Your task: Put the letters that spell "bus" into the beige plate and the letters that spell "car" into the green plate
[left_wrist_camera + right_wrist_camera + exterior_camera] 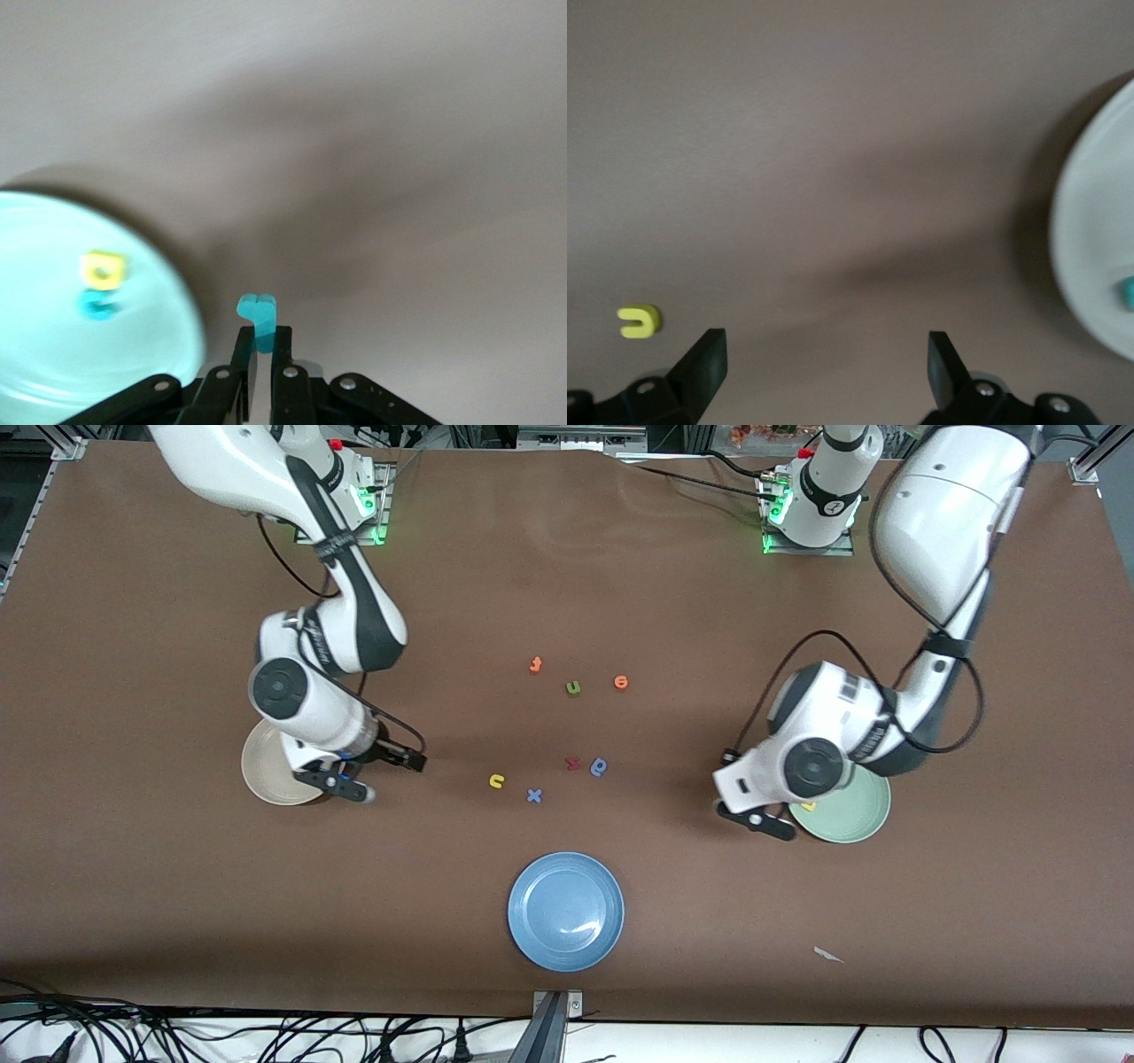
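A thin teal foam "r" (258, 320) is pinched in the left gripper (263, 347), just beside the pale green round plate (53, 372); it is judged that it must next be carried over the plate and dropped. The right gripper (824, 354) is spread wide beside the cream-beige round plate (1090, 266). A small yellow foam "u" (638, 320) lies apart. Only the left wrist view shows the teal "c" (96, 306) and yellow "a" (103, 269) in the green plate.

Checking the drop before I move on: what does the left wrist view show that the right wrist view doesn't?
Only the left wrist view: the left gripper shut on the teal r, beside the green plate holding a yellow letter and a teal letter. Only the right wrist view: the open right gripper, the yellow u, the beige plate. Both: brown table.
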Action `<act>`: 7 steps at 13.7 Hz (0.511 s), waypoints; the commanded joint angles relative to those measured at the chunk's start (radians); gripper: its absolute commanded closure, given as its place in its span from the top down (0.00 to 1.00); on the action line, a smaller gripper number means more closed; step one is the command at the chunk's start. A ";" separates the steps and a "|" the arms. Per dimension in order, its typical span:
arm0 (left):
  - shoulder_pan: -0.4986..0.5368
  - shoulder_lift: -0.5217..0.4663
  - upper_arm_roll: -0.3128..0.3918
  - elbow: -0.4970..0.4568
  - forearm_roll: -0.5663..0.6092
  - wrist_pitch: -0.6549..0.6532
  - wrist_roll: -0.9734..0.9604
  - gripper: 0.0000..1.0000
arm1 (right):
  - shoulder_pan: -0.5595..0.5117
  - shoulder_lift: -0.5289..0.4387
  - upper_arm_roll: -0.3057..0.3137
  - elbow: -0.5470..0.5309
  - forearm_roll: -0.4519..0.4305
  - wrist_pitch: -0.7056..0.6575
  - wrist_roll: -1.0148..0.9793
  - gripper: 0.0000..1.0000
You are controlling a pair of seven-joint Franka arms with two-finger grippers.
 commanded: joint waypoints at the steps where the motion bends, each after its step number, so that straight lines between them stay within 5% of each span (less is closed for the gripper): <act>1: 0.111 0.008 -0.014 -0.020 0.030 -0.007 0.151 0.00 | 0.035 0.127 0.003 0.162 0.015 -0.021 0.116 1.00; 4: 0.160 0.032 -0.013 -0.020 0.040 0.001 0.196 0.07 | 0.061 0.195 0.003 0.236 0.015 -0.022 0.254 1.00; 6: 0.165 0.033 -0.013 -0.019 0.040 0.001 0.196 1.00 | 0.090 0.242 0.003 0.305 0.012 -0.024 0.332 1.00; 7: 0.165 0.029 -0.014 -0.017 0.038 -0.005 0.196 1.00 | 0.107 0.261 0.003 0.334 0.011 -0.027 0.360 1.00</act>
